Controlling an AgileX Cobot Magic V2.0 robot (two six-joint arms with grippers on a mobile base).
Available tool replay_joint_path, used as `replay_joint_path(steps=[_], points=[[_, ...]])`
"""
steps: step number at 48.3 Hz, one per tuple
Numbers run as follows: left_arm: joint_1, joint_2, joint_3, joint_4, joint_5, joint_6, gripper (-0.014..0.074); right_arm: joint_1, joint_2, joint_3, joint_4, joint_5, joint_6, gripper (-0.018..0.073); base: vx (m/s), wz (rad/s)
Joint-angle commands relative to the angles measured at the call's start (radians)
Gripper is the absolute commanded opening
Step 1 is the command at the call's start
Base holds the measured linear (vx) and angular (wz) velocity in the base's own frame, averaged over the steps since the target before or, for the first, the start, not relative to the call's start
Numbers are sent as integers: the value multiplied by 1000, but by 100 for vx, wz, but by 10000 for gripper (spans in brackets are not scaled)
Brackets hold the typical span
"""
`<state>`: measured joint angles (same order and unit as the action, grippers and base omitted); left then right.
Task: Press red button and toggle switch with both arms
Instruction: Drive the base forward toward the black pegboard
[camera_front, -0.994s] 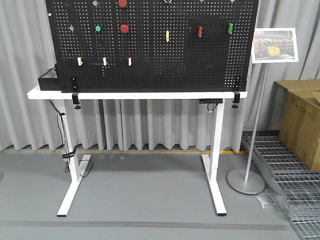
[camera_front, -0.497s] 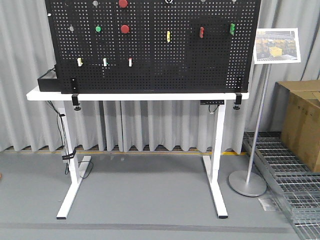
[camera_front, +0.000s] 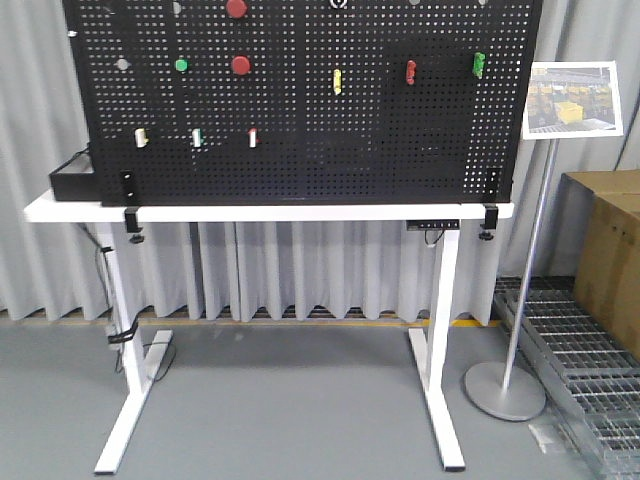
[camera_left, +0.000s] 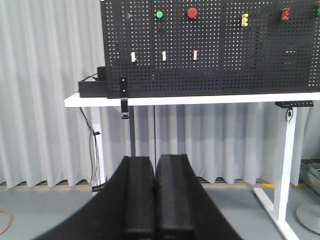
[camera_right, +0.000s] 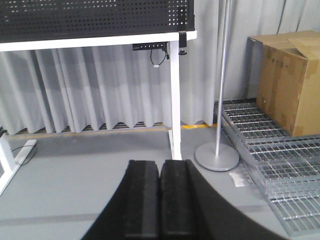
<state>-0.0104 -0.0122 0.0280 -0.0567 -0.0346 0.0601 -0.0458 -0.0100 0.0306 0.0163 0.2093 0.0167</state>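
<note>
A black pegboard (camera_front: 300, 150) stands on a white table (camera_front: 270, 212). Two red buttons are on it, one at the top edge (camera_front: 236, 8) and one below it (camera_front: 241, 66); the lower one also shows in the left wrist view (camera_left: 192, 13). The all-red toggle switch (camera_front: 410, 72) sits upper right on the board and shows in the left wrist view (camera_left: 285, 14). My left gripper (camera_left: 155, 165) is shut and empty, far from the board, low in front of the table. My right gripper (camera_right: 160, 170) is shut and empty, over the floor; its view hides the buttons and switch.
Other parts on the board: a green button (camera_front: 181, 65), a yellow switch (camera_front: 337, 81), a green switch (camera_front: 478, 66), three small white switches (camera_front: 196, 137). A sign stand (camera_front: 505, 388), a cardboard box (camera_right: 287, 80) and a floor grating (camera_right: 280, 165) are to the right. A black box (camera_front: 72, 178) sits on the table's left end.
The whole scene has grown and shifted in the front view: the table and board are nearer, and the board's left edge has moved left.
</note>
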Motion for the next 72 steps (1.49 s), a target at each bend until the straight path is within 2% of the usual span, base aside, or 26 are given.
replay_joint_path(steps=[1,72], points=[[-1,6,32,-10,-83,-8,2,-7,-16,11,-9,-84,-1,0,34,-8],[-1,6,32,-10,-83,-8,2,-7,-16,11,-9,-85,-1,0,34,0]])
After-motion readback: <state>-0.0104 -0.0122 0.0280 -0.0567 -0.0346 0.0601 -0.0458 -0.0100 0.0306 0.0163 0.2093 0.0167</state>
